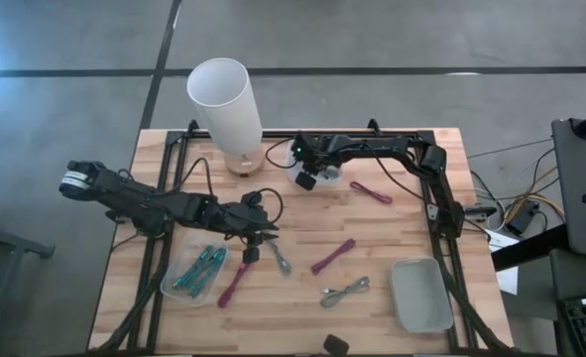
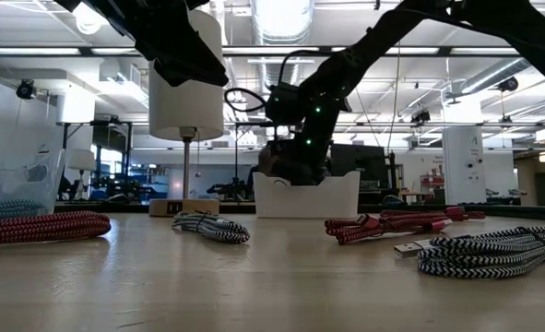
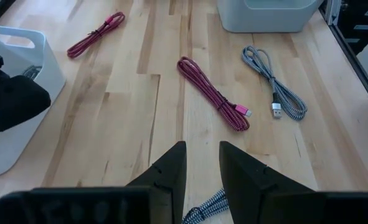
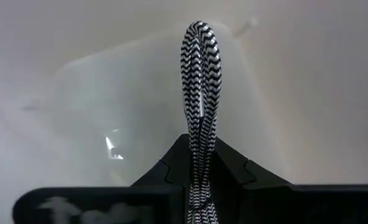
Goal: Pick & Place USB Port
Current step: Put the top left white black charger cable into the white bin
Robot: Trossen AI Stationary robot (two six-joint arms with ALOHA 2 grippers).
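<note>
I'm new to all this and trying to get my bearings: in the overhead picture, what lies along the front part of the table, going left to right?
Clear tray with teal cables → magenta cable → second magenta cable → grey-striped cable → empty grey bin.

The high view looks straight down on the whole surface point(image 1: 302, 297). The low view looks level across it. Each wrist view looks close past its gripper; both high and low views share the white bin point(image 2: 306, 194).
</note>
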